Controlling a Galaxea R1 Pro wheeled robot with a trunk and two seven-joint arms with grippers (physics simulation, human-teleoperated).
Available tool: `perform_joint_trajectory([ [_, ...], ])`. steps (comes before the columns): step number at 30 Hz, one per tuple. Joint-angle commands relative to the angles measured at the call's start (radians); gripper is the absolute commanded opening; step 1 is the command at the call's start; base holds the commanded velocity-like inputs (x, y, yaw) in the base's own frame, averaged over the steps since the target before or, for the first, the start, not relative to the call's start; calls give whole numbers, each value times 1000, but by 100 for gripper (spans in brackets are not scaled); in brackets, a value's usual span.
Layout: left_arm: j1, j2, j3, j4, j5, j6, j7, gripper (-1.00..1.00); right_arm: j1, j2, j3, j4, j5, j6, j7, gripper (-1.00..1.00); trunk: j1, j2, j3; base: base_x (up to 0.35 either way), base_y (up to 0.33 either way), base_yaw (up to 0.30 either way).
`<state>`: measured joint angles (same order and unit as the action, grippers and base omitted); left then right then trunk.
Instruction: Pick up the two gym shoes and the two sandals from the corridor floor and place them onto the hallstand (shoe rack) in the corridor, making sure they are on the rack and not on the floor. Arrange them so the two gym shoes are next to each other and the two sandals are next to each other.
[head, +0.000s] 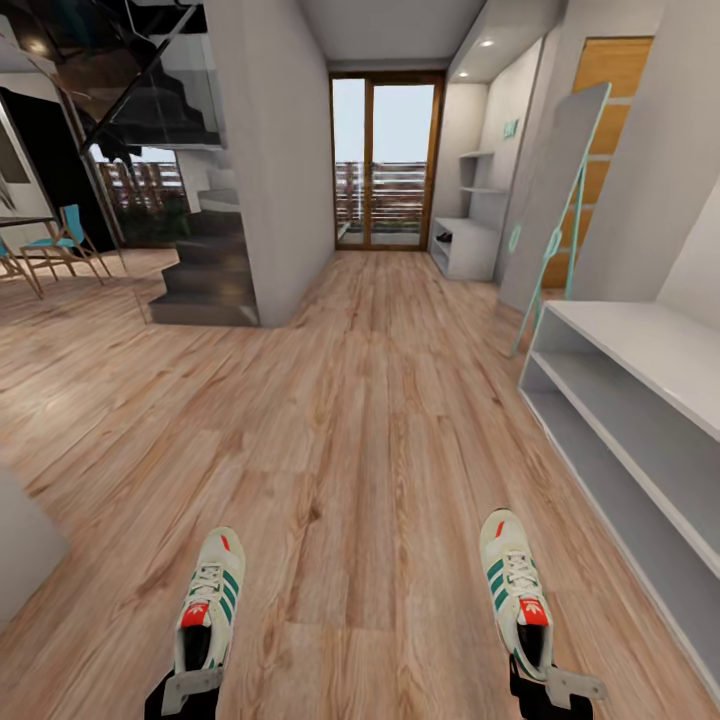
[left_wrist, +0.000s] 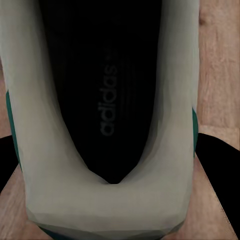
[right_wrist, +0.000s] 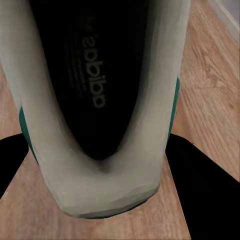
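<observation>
- Clearly, we hold two gym shoes: the left gym shoe (head: 207, 600) and the right gym shoe (head: 517, 592), both cream-white with green side stripes and a red tongue label.
- Each shoe's long axis runs away from us down the corridor, toes forward, heels toward us, the two well apart above the corridor floor (head: 360, 440).
- Our left gripper (head: 190, 688) is clamped on the left shoe's heel; our right gripper (head: 560, 688) is clamped on the right shoe's heel.
- Up close, the wrist views show each shoe's dark insole (left_wrist: 107, 95) inside a pale collar (right_wrist: 107, 192).
- Our hallstand (head: 640, 400) stands to the right, and the shelf levels we can see hold nothing.
</observation>
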<state>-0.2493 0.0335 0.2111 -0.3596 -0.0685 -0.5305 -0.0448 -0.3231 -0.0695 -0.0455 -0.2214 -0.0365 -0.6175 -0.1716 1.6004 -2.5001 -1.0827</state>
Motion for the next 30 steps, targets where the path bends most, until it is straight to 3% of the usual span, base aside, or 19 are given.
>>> perform_joint_trajectory([
  [1, -1, -1, 8, 1, -7, -3, -5, -100, -1, 0, -2, 1, -3, -4, 3, -100, 0, 0, -1, 340, 0, 0],
  [30, 2, -1, 7, 1, -10, -3, -5, -100, -1, 2, -1, 2, -2, -4, 3, -100, 0, 0, -1, 340, 0, 0],
])
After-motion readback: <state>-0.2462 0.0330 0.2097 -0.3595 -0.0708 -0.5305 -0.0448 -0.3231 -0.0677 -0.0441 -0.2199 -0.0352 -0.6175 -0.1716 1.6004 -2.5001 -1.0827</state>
